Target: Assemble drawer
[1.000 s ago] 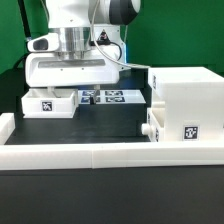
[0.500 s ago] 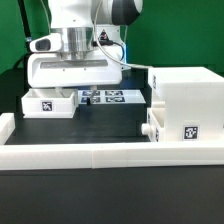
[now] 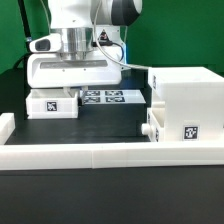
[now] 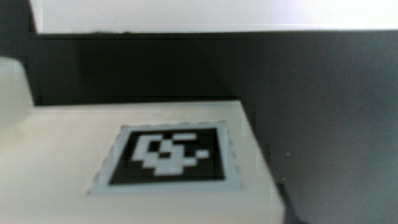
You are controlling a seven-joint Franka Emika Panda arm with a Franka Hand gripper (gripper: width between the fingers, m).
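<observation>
The drawer's tall white housing (image 3: 188,100) stands at the exterior view's right. One knobbed tray (image 3: 152,130) sits in its lower front. The second small white tray (image 3: 52,104), with a black-and-white tag on its face, lies on the dark table at the exterior view's left. My gripper (image 3: 72,91) hangs directly over this tray, and its wide white hand comes down to the tray's back edge. The fingers are shut on the tray's edge. The wrist view shows only the tray's tagged face (image 4: 169,158) very close, and no fingers.
The marker board (image 3: 114,97) lies flat between the loose tray and the housing. A long low white border wall (image 3: 100,155) runs along the front, with a raised end at the exterior view's left (image 3: 6,125). A green backdrop is behind.
The loose tray and its tag have shifted slightly toward the exterior view's right. About as much of the marker board shows as before. The hand stays low over the tray.
</observation>
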